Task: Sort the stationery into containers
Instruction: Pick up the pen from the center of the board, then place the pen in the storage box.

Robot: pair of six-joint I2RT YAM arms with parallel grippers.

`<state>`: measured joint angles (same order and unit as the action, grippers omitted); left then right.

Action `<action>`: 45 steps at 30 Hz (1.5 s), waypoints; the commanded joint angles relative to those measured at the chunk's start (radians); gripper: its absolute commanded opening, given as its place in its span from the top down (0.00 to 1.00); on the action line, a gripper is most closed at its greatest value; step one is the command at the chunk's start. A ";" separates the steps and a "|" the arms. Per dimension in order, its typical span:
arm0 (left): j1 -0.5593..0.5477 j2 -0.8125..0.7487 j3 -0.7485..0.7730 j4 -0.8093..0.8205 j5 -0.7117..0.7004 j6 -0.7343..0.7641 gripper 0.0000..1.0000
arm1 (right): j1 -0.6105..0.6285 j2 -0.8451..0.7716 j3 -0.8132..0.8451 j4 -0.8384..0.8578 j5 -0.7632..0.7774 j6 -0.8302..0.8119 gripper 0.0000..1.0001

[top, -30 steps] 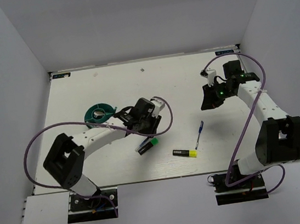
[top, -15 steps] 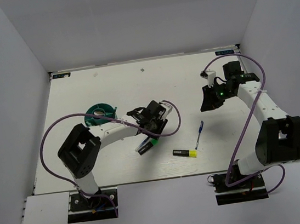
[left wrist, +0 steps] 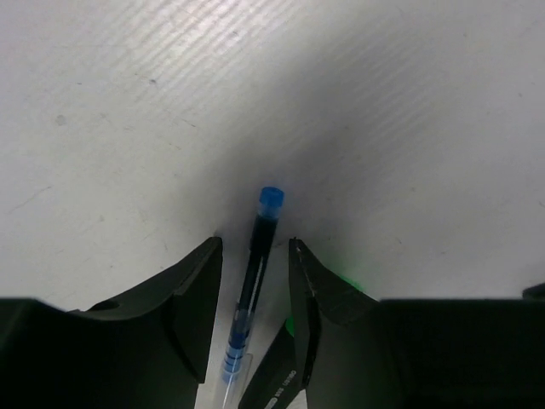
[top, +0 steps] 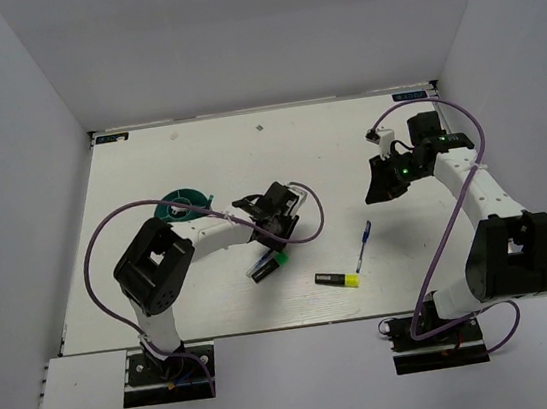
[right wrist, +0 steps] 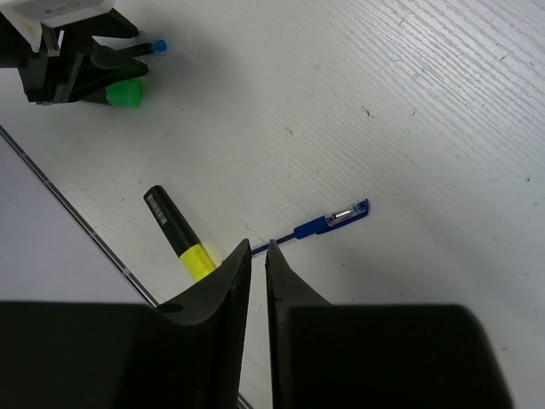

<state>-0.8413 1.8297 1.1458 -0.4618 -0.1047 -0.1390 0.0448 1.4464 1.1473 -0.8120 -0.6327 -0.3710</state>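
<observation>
- Highlighters come nearest the arm bases, two of them: the yellow-black highlighter (top: 337,279) has a black barrel and a yellow end, and lies flat on the white table (top: 196,154) between the two arms.
- The green-black highlighter (top: 271,266) lies just left of it and a little farther in. It has a black barrel and a bright green cap, and sits right beside the left arm's fingers.
- There are two pens. The slim blue pen (top: 363,244) is thin and dark blue, with a clear section near one end, and lies alone on the table near the right arm.
- The blue-capped pen (left wrist: 253,273) has a dark barrel with a bright blue tip. It lies between the fingers of the left end effector (left wrist: 253,245).
- The left end effector is partly open and low over the table, astride that pen with a gap on each side, so it grips nothing.
- The one round teal organiser (top: 177,197) stands farther back on the left, partly hidden by the left arm, and no stationery shows in it.
- The right end effector (right wrist: 255,247) hangs above the table with its fingers closed to a thin slit and holds nothing.
</observation>
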 commanded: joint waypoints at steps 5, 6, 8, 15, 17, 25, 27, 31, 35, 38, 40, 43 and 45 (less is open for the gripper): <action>0.022 0.019 0.006 0.009 -0.018 0.003 0.64 | -0.013 -0.009 -0.011 -0.010 -0.036 -0.006 0.84; 0.024 0.019 0.008 0.006 -0.018 0.009 0.68 | -0.011 -0.011 -0.009 -0.009 -0.039 -0.006 0.84; 0.030 0.037 0.011 -0.009 -0.018 0.009 0.80 | -0.016 -0.014 -0.009 -0.012 -0.039 -0.005 0.84; 0.068 0.031 -0.030 -0.012 0.014 -0.016 0.94 | -0.022 -0.015 -0.011 -0.013 -0.050 -0.008 0.84; 0.085 -0.030 -0.044 0.015 0.011 -0.028 0.99 | -0.022 -0.014 -0.017 -0.012 -0.053 -0.009 0.83; 0.139 -0.412 -0.124 0.170 -0.116 -0.028 1.00 | -0.026 -0.015 -0.020 -0.010 -0.059 -0.014 0.74; 0.151 -0.537 -0.161 0.225 -0.144 -0.027 1.00 | -0.022 -0.009 -0.020 -0.009 -0.064 -0.016 0.74; 0.194 -0.684 -0.225 0.308 -0.226 -0.008 1.00 | -0.020 -0.003 -0.020 -0.015 -0.068 -0.016 0.74; 0.276 -0.741 -0.268 0.334 -0.254 0.015 1.00 | -0.023 0.000 -0.020 -0.016 -0.073 -0.016 0.74; 0.332 -0.733 -0.274 0.350 -0.247 0.030 1.00 | -0.020 0.005 -0.020 -0.015 -0.076 -0.016 0.74; 0.363 -0.721 -0.276 0.357 -0.240 0.030 1.00 | -0.022 0.003 -0.021 -0.013 -0.078 -0.016 0.74; 0.416 -0.693 -0.270 0.368 -0.207 0.012 1.00 | -0.023 0.008 -0.021 -0.016 -0.079 -0.020 0.74; 0.453 -0.679 -0.262 0.373 -0.176 0.010 1.00 | -0.022 0.009 -0.021 -0.016 -0.082 -0.019 0.74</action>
<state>-0.4301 1.1553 0.8722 -0.1257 -0.3199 -0.1238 0.0261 1.4467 1.1294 -0.8131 -0.6849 -0.3752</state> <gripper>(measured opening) 0.209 0.263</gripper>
